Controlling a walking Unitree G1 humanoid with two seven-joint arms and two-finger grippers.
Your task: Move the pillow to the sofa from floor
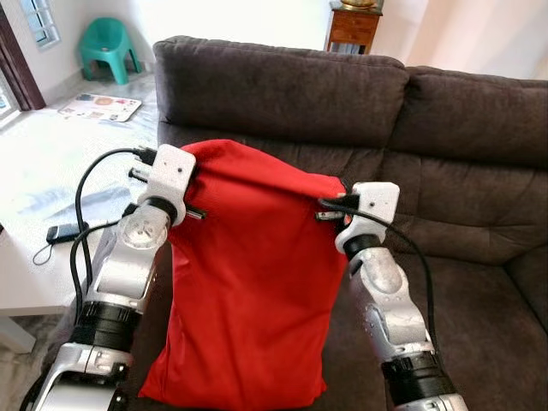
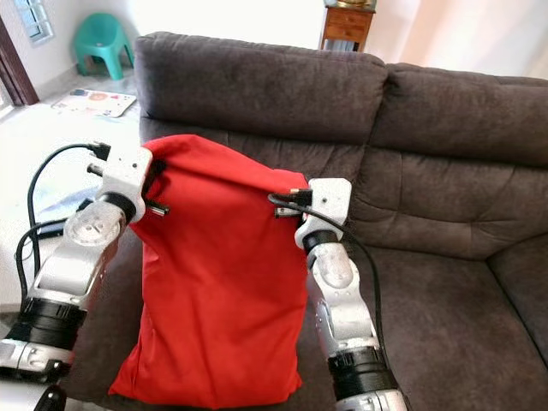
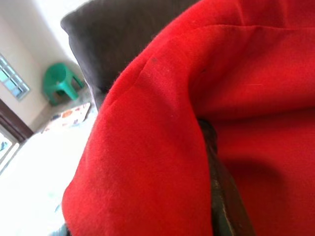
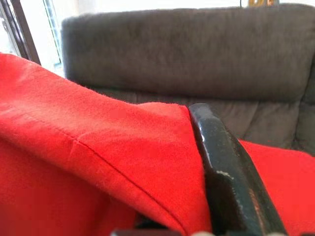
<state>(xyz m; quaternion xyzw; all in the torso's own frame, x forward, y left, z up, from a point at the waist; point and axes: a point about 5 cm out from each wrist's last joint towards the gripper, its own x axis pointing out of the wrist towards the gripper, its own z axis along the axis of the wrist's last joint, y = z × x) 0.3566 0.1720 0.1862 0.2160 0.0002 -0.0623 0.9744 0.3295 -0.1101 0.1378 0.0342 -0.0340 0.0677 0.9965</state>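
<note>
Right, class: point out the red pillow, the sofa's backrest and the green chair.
Red pillow [image 1: 248, 291]: left eye view, middle of its front face.
Sofa backrest [image 1: 282, 90]: left eye view, left cushion.
Green chair [image 1: 110, 43]: left eye view, its seat back.

Red pillow [image 1: 248, 282]; dark brown sofa [image 1: 445, 163]; teal stool [image 1: 109, 44].

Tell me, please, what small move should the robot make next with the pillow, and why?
Probably lower it. Both grippers, left and right, pinch the red pillow's top corners; it hangs upright over the sofa seat, bottom edge near the cushion, so lowering before release seems safest.
</note>
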